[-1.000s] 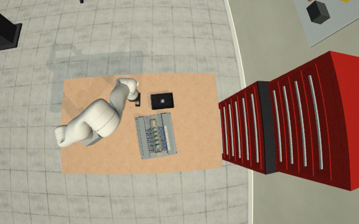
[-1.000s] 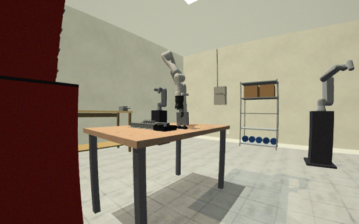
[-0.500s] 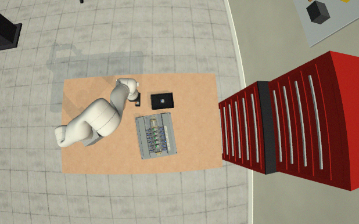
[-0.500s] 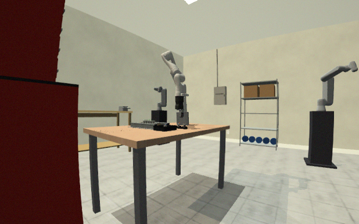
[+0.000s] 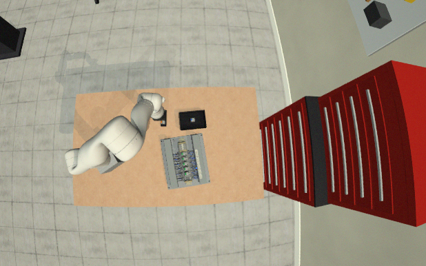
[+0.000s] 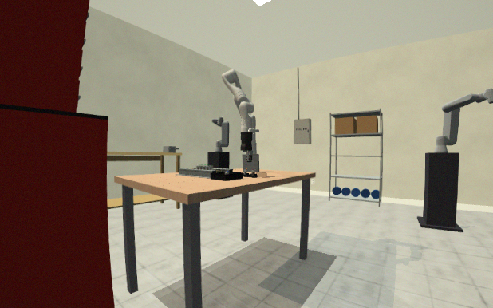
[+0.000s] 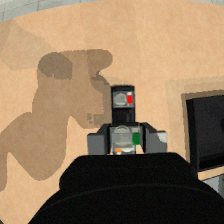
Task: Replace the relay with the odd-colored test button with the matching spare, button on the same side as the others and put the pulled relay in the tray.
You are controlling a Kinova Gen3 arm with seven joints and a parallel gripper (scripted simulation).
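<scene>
In the wrist view my gripper (image 7: 125,133) is shut on a spare relay with a green button (image 7: 126,138) and holds it above the table. Just beyond it a spare relay with a red button (image 7: 123,102) stands on the table. The black tray (image 7: 205,130) is to the right; from above, the tray (image 5: 192,120) holds a small relay (image 5: 192,120). The grey rack (image 5: 185,160) holds a row of relays with green buttons. From above, my gripper (image 5: 163,118) is left of the tray and beyond the rack's far end. From the side, my gripper (image 6: 246,148) hangs clear of the table top.
The arm's base (image 5: 109,165) stands on the table left of the rack. A red tool cabinet (image 5: 349,148) stands off the table's right edge. Another arm on a black pedestal (image 6: 441,187) stands far off in the room.
</scene>
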